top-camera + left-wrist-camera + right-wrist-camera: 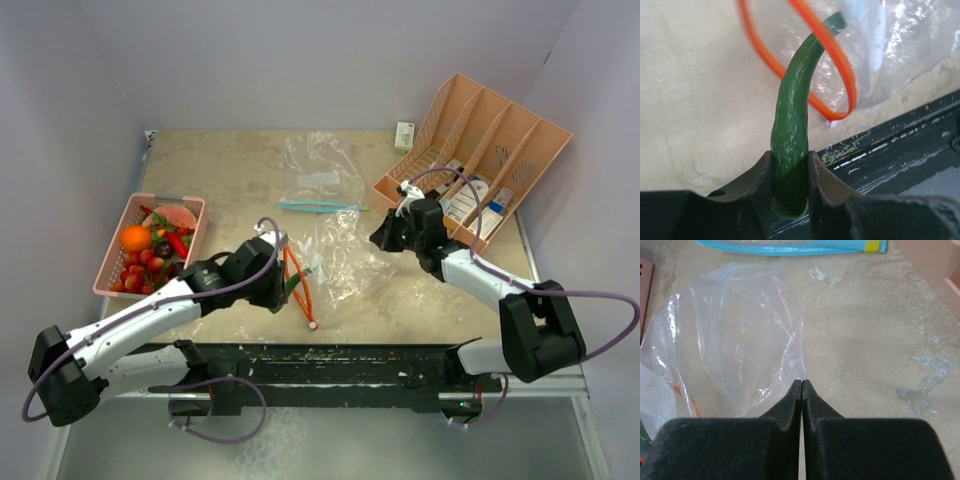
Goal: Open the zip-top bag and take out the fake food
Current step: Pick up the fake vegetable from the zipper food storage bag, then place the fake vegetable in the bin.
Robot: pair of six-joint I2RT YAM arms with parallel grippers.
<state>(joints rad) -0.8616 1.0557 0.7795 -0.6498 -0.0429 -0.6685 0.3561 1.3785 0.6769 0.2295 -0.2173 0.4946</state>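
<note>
Gripping one curved green pod (pixel 792 110), the left gripper (pixel 790 165) is closed on its near end. The pod's far end lies inside the orange zip (pixel 845 70) of the near bag (pixel 340 255), at the near middle of the table (pixel 220 170). The right gripper (pixel 801 382) is closed, and a raised fold of the same bag's film is pinched at its tips.

Two clear bags are seen. The second, the blue-zip bag (pixel 315 178), lies flat farther back.

One pink basket (pixel 112 250) stands at the left, and one orange (pixel 136 237) is seen in it among red and dark pieces too crowded to count. One four-slot rack (pixel 545 140) stands at the far right, and one small box (pixel 404 134) lies just left of it.
</note>
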